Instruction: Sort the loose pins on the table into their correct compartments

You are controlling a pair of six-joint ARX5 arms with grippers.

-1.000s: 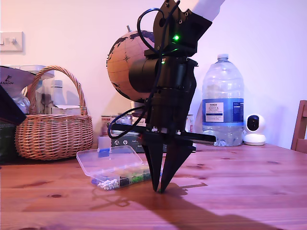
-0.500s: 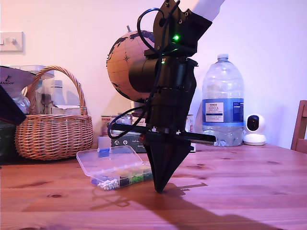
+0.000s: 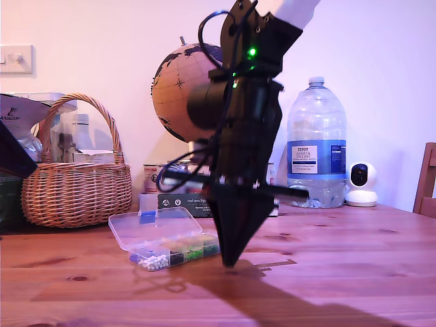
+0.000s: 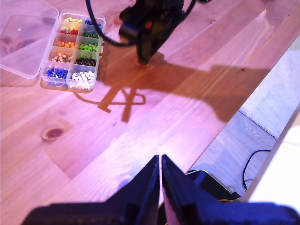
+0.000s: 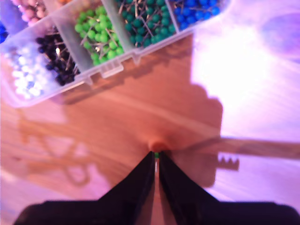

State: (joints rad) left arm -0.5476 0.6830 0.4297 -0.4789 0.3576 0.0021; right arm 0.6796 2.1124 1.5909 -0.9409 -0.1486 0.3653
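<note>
A green pin (image 5: 156, 154) shows only as a tiny bright speck pinched at the very tips of my second tool (image 5: 156, 157), whose jaws are clenched together on it just above the reddish-brown tabletop (image 5: 140, 112); its shaft is too small to make out. The clear organiser box (image 4: 70, 50) lies near, its lid (image 4: 21, 40) folded open flat beside it, and its cells hold separate colours: white (image 5: 21, 77), dark (image 5: 58, 63), bright green (image 5: 98, 40), darker teal-green (image 5: 145, 23) and blue (image 5: 197, 10) ball-headed pins. In the exterior view my second tool (image 3: 231, 262) points straight down just beside the box (image 3: 167, 242), toward the exterior view's right of it, and its black body blocks part of the globe (image 3: 178, 88) behind. A wicker basket (image 3: 75, 184) stands at the exterior view's left, a large water bottle (image 3: 317, 146) and a small white camera (image 3: 361, 184) at its right. My first tool (image 4: 161, 165) hangs well apart, near the tabletop's edge, jaws pressed together on nothing visible.
</note>
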